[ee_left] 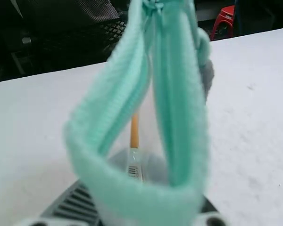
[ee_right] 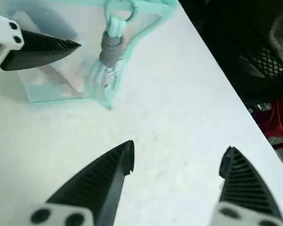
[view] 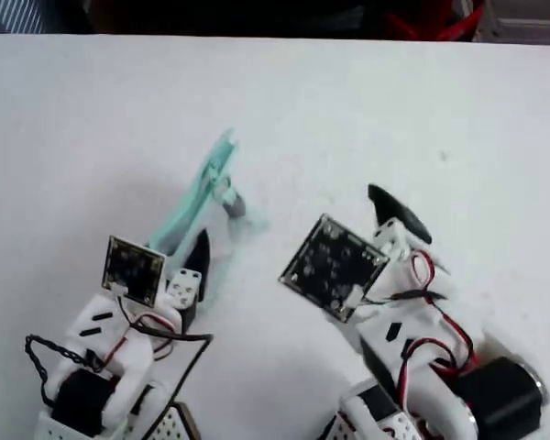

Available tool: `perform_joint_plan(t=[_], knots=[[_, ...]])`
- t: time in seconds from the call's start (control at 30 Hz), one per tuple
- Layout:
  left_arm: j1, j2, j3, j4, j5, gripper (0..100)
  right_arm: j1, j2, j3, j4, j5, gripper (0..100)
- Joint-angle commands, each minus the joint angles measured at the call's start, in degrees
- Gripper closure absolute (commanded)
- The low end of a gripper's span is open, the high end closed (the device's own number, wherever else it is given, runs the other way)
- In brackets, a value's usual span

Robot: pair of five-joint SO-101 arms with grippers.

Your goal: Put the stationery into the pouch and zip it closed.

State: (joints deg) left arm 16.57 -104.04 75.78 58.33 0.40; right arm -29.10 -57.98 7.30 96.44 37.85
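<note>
Inside the ribbed mint pouch (ee_left: 179,122), the left wrist view revealed a slim orange pencil (ee_left: 134,132); left gripper (view: 191,246) clenched the pouch, right gripper (ee_right: 179,149) gaped.

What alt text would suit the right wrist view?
The open right gripper hangs over a white table. Beyond it is a mint green pouch with a tasselled zip pull, the left gripper holding it.

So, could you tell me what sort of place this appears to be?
Probably an indoor workroom or lab: a plain white table, with a black mesh chair and a red stool beyond it.
</note>
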Motion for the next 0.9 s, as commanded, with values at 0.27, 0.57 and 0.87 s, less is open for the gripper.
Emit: perform_joint_plan(t=[0.27, 0.57, 0.87], knots=[[0.5, -0.5, 0.8, -1.1, -0.5, 98, -21.5, 0.3, 21.2, -32.1, -23.1, 71.5], [0.5, -0.5, 1.0, -1.1, -0.5, 98, -21.6, -2.4, 28.2, -43.5, -22.9, 71.6], [0.5, -0.5, 0.9, -1.1, -0.5, 98, -19.5, 4.3, 28.7, -45.7, -22.9, 86.5]])
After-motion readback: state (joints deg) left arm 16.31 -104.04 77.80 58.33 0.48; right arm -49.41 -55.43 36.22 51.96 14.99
